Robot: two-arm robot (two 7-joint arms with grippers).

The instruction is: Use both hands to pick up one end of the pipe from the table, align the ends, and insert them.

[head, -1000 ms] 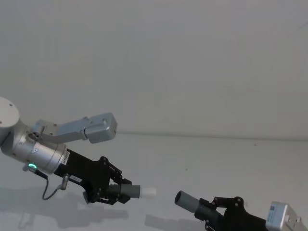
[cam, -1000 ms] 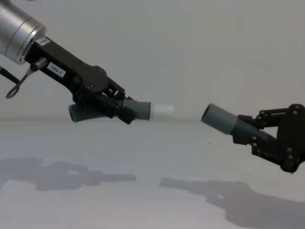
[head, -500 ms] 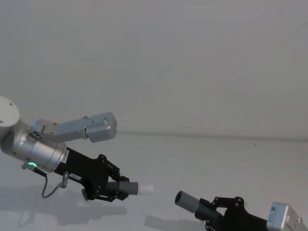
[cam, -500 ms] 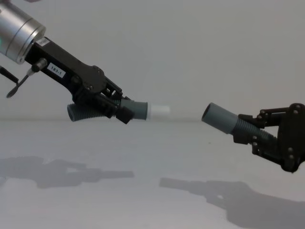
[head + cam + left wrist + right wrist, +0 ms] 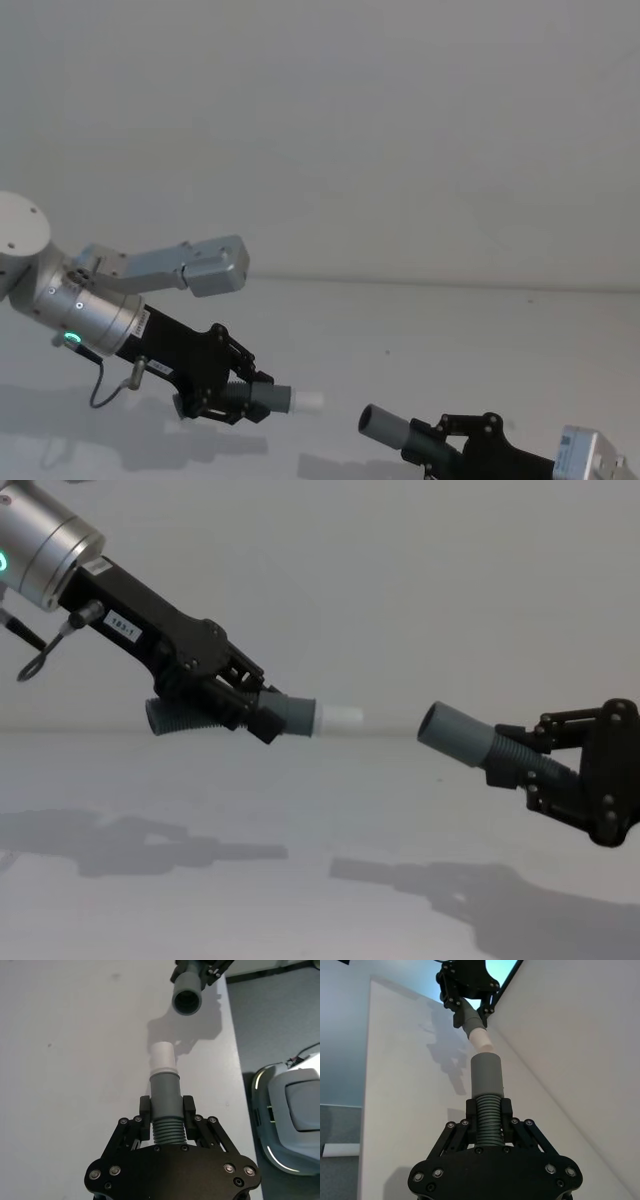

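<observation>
Short dark grey pipe piece [image 5: 292, 716], ribbed with a smooth white tip [image 5: 340, 717], is clamped at its corrugations by the left gripper [image 5: 262, 712] above the matte bench [image 5: 300, 900]. Longer piece [image 5: 462, 736] is clamped likewise by the right gripper [image 5: 522, 757]. The ends face each other, apart. In the left wrist view, the mouth [image 5: 186, 1001] is seen to be hollow.

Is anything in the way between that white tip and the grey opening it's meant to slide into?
Nothing visible. The white tip of the short piece, held by the left gripper, faces the open grey mouth of the longer piece in the right gripper; only air above the table lies between them.
</observation>
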